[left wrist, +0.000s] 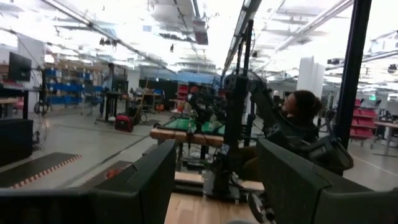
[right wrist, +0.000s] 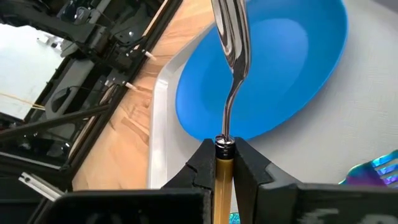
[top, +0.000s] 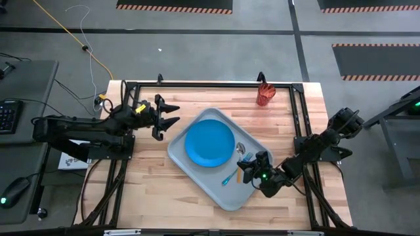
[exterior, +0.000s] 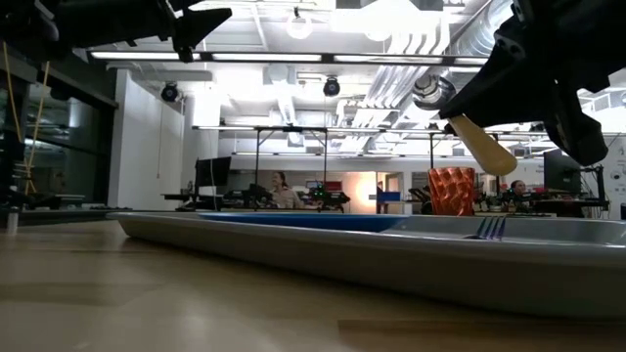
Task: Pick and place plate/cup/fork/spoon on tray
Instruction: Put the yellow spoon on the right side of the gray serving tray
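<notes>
The pale grey tray lies mid-table with the blue plate flat on it. The teal fork lies on the tray right of the plate; its tines show in the low view. My right gripper is over the tray's right part, shut on the orange-handled spoon. The red-orange cup stands upright on the table at the far right, off the tray. My left gripper hovers open and empty just left of the tray. My right gripper pinches the spoon's orange handle between its two fingers, close to the metal neck. The handle runs across the fingers, which come slanting from the table's near right. The spoon is lifted clear of the tray, tilted, its bowl over the plate's edge.
A black frame rail runs along the table's far edge and down both sides. Bare wood shows at the near left. A person sits in the room beyond the table.
</notes>
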